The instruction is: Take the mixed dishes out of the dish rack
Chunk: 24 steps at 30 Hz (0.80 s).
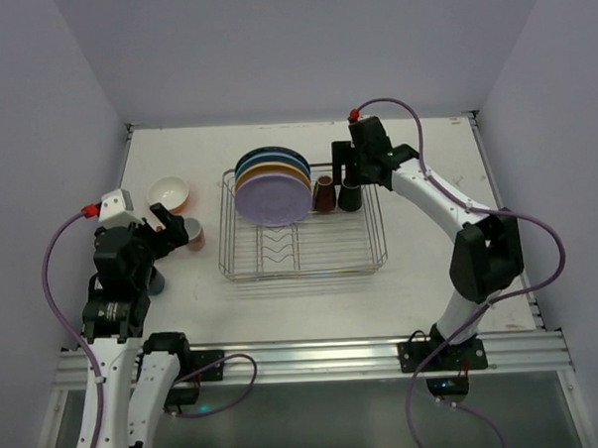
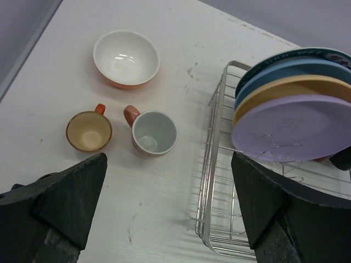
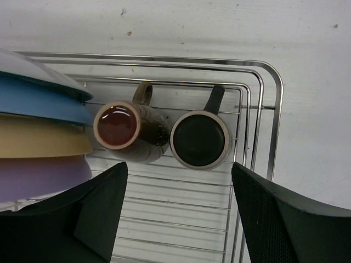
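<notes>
Roughly a third done, I'd say. Out of the dish rack [image 1: 303, 273] and on the table to its left: orange bowl [image 2: 126, 57], orange cup [image 2: 89, 130], pink cup [image 2: 154, 133]. A bluish thing further left of the rack, under the left arm, may be another cup; can't tell. Still in the rack: four plates upright in the dividers at its far-left end, lavender plate [image 1: 271, 198] nearest, then yellow plate [image 2: 285, 87], blue plate [image 2: 285, 68], patterned-rim plate [image 2: 307, 53] — plus brown cup [image 3: 129, 130] and black cup [image 3: 200, 138], touching, in the rack's far-right corner. Right gripper [image 3: 178, 175] hovers over those two cups, jaws well apart, gripping nothing. Left gripper [image 2: 169, 164] hangs left of the rack, jaws wide, empty. Likely next — a cup pick on the right.
</notes>
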Each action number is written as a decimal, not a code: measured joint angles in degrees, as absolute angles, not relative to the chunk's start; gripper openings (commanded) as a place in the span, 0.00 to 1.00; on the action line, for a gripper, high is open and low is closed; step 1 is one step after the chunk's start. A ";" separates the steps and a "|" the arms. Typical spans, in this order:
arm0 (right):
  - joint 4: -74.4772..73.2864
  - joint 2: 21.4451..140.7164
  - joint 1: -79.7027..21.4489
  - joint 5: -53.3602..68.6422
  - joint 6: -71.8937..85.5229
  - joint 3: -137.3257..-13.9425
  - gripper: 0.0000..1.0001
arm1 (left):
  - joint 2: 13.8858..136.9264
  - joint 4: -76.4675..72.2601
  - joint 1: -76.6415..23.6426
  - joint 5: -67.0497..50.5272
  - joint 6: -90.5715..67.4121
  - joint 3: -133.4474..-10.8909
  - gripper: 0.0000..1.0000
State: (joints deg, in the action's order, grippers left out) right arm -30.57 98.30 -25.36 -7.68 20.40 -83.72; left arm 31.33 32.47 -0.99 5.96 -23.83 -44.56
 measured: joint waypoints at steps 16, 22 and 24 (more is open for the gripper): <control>-34.09 107.85 -23.09 -9.30 17.52 -89.08 0.74 | 32.80 30.89 -3.57 9.47 -23.81 -44.12 1.00; -34.63 111.46 -22.74 -7.94 16.49 -90.76 0.69 | 33.69 30.87 -3.57 9.47 -23.79 -44.12 1.00; -34.79 112.18 -22.74 -7.77 16.34 -91.18 0.66 | 33.91 30.87 -3.57 9.47 -23.79 -44.12 1.00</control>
State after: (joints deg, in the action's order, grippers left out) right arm -34.79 112.18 -22.74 -7.77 16.34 -91.18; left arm 33.91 30.87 -3.57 9.47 -23.79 -44.12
